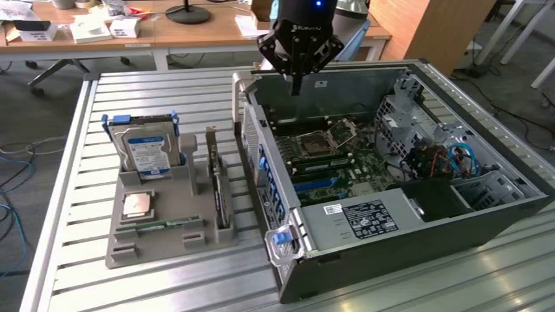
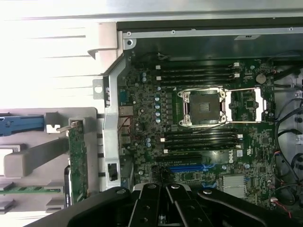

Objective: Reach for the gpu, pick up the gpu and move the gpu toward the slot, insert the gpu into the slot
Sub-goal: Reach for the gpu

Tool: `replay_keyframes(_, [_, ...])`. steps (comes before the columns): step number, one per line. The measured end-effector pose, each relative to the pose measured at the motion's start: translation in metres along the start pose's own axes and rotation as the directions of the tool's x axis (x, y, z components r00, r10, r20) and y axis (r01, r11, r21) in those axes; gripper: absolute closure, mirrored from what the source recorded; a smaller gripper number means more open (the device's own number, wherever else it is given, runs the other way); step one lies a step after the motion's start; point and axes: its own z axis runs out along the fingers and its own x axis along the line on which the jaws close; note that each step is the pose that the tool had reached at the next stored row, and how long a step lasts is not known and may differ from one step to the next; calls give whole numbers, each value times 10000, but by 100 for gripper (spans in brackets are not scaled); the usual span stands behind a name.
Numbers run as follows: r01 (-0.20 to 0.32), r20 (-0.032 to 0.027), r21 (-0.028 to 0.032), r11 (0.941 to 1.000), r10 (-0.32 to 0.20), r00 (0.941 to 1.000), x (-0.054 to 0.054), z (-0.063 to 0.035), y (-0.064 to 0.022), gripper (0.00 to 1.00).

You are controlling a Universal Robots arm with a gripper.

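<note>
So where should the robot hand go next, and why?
Probably across toward the gpu, opening on the way: the gripper hangs shut and empty above the computer case, while the gpu stands on edge in the grey holder.

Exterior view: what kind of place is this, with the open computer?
Most likely a robotics lab or workshop. A robot gripper hangs over an open computer case on a slatted metal table, a hard drive stands in a grey holder beside it, and cluttered wooden desks stand behind.

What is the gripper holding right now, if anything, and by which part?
Nothing: the gripper is shut on empty air above the computer case, while the gpu stands in its gray rack.
</note>
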Motion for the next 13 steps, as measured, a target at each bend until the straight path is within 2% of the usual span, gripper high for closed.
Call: replay_keyframes(13, [-1,0,-1,10000,1,10000,121,-3,-9,87])
